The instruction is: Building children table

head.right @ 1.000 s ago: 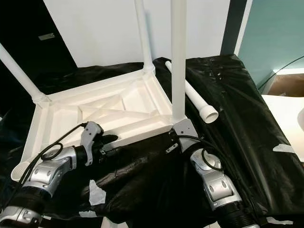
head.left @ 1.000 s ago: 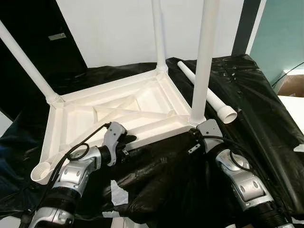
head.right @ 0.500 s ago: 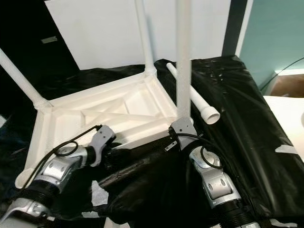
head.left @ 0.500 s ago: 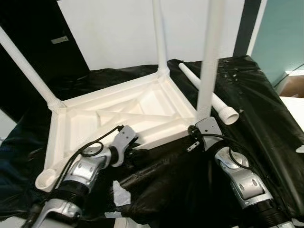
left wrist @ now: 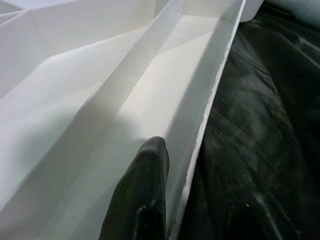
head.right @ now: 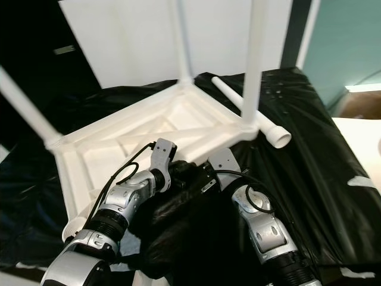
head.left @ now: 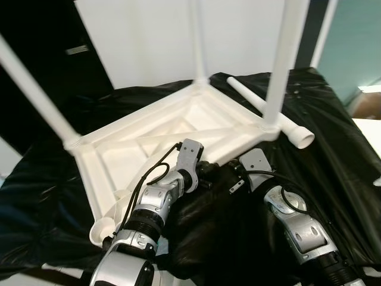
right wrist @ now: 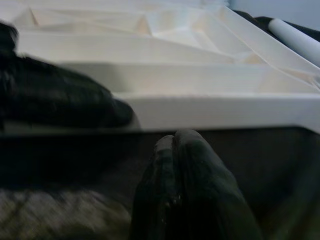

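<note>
We are mid-assembly: the tabletop (head.left: 161, 134) lies upside down on the black-draped desk (head.left: 333, 137), three legs (head.left: 286, 59) fitted. The loose leg (head.left: 271, 110) lies just beyond its far corner, and the near-left socket (head.left: 104, 226) gapes. Our left claw (head.left: 202, 170) hooks one finger (left wrist: 142, 195) inside the near rim. The right claw (right wrist: 187, 187), pinched shut, is just short of that rim. Next we judge: fetch the leg, clear room rightward.

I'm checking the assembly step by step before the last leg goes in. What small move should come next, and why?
Probably set the upturned tabletop back down flat. Its near edge looks lifted at a tilt, with the left pincer at that rim and the right pincer beside it. Three legs stand in their sockets; the loose leg lies on the black sheet, and one corner socket waits open.
</note>
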`<state>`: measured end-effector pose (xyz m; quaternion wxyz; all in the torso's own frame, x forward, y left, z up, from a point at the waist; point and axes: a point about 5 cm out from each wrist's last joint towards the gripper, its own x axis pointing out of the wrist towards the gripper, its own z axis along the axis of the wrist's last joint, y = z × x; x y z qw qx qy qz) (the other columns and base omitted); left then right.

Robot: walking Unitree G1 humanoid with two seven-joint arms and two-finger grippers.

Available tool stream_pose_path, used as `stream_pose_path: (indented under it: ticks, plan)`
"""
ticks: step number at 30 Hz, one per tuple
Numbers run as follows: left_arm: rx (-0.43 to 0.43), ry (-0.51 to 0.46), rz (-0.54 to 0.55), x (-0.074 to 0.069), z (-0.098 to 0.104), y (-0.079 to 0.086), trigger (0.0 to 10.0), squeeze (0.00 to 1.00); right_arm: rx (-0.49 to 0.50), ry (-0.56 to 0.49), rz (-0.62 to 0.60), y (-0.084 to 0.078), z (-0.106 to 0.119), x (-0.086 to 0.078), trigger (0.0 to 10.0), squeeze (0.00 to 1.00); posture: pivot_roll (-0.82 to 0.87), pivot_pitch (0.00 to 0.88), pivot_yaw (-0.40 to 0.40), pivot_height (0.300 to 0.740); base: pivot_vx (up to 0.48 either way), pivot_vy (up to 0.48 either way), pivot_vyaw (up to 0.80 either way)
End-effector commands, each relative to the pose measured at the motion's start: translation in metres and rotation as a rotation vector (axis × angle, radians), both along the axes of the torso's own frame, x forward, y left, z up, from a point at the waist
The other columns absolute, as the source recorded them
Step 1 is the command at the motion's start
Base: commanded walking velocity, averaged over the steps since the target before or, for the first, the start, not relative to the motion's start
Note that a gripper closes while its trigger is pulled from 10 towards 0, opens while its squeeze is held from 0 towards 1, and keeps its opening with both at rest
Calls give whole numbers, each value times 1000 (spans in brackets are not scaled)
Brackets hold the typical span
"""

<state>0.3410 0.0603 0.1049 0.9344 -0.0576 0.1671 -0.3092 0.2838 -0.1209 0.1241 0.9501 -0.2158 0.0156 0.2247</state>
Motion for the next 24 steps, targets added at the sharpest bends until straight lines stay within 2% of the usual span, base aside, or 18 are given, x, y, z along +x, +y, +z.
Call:
stream_pose_path:
  ticks: [1,3,6,7,10,11,14,17,21,22,23,24]
  plan:
    - [71,41,298,6,-12,27,0,0,1,10,14,3,0,-2,10000,0,-91,0,130,740,0,0,0]
    - [76,43,323,6,-14,29,0,0,1,11,14,3,0,-2,10000,0,-91,0,130,740,0,0,0]
    - [77,27,469,8,-15,43,0,0,-2,14,21,3,-1,-2,10000,0,-83,0,121,740,0,0,0]
    - [77,27,469,8,-15,43,0,0,-2,14,21,3,-1,-2,10000,0,-83,0,121,740,0,0,0]
    - [73,23,586,8,-16,50,0,0,-5,13,29,4,0,-1,10000,0,-79,0,117,740,0,0,0]
    - [63,28,674,8,-17,53,0,0,-5,12,33,5,1,0,10000,0,-78,0,116,740,0,0,0]
    - [53,31,733,7,-17,55,0,0,-6,11,33,5,1,0,10000,0,-78,0,115,740,0,0,0]
    - [54,16,758,7,-15,55,0,0,-6,11,34,5,1,0,10000,0,-78,0,115,740,0,0,0]
    - [53,23,715,5,-17,48,0,0,-6,10,34,5,1,0,10000,0,-78,0,115,740,0,0,0]
    - [52,-15,573,4,-17,33,0,0,-6,11,34,5,1,0,10000,0,-78,0,115,740,0,0,0]
    - [50,-49,479,2,-16,23,2902,0,-6,12,32,4,1,0,10000,0,-86,0,115,740,0,0,0]
    - [26,-86,405,0,-14,15,10000,0,-6,13,30,4,1,0,10000,0,-86,0,115,740,0,0,0]
